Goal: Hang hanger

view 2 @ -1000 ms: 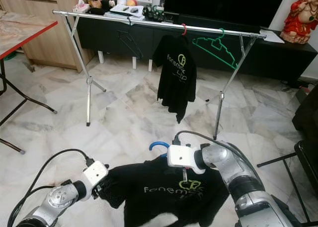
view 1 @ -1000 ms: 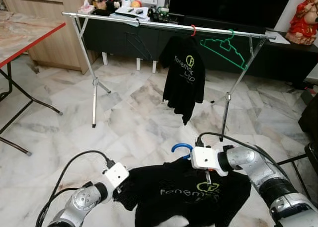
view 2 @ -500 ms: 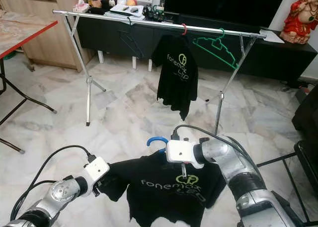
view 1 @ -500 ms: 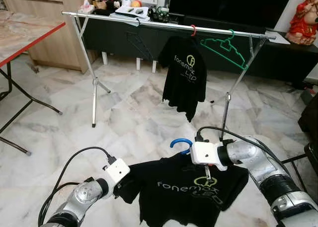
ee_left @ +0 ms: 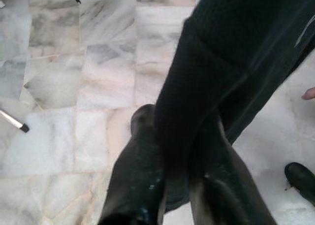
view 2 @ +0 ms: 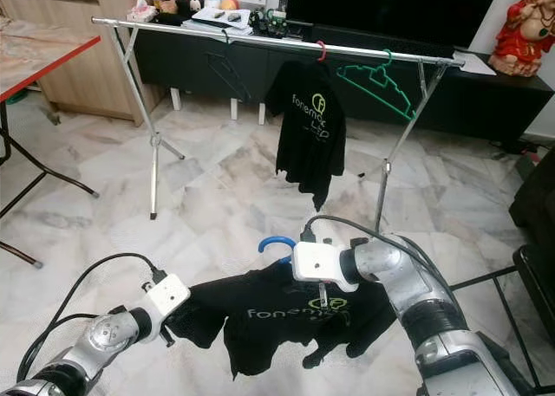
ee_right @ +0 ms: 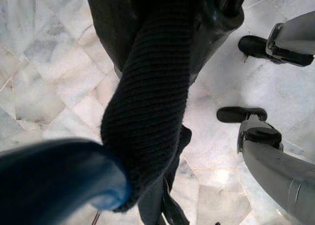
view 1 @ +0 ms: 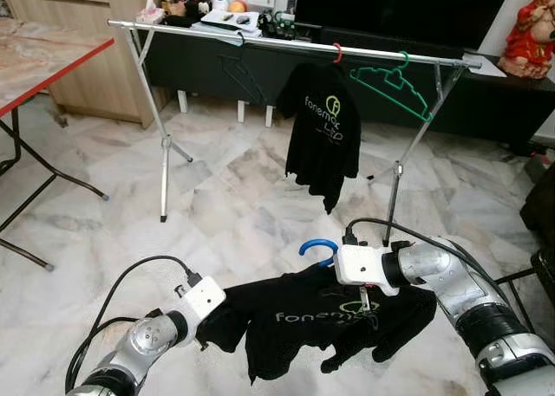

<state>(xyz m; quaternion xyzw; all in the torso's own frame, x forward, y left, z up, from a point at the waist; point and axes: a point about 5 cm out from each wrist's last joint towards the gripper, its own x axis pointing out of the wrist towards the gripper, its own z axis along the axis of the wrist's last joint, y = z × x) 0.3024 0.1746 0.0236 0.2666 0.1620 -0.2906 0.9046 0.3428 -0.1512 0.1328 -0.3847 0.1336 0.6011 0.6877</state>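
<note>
Left pincer (ee_left: pixel 170 185) clamped on shirt (view 1: pixel 321 314) sleeve, near left. Right pincer (view 1: pixel 334 270) by blue hanger (view 1: pixel 317 247) at collar; grip cannot tell. Rack (view 1: pixel 286 42) far.

Dark hanger on rail left of hung shirt (view 1: pixel 323 136); green hanger (view 1: pixel 392 86) right.

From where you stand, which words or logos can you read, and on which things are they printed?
"fonemax" with a green logo above: on the hanging black shirt; the smaller line under it is too blurred.
"fonem...", partly creased, rest unreadable: on the held black shirt.
</note>
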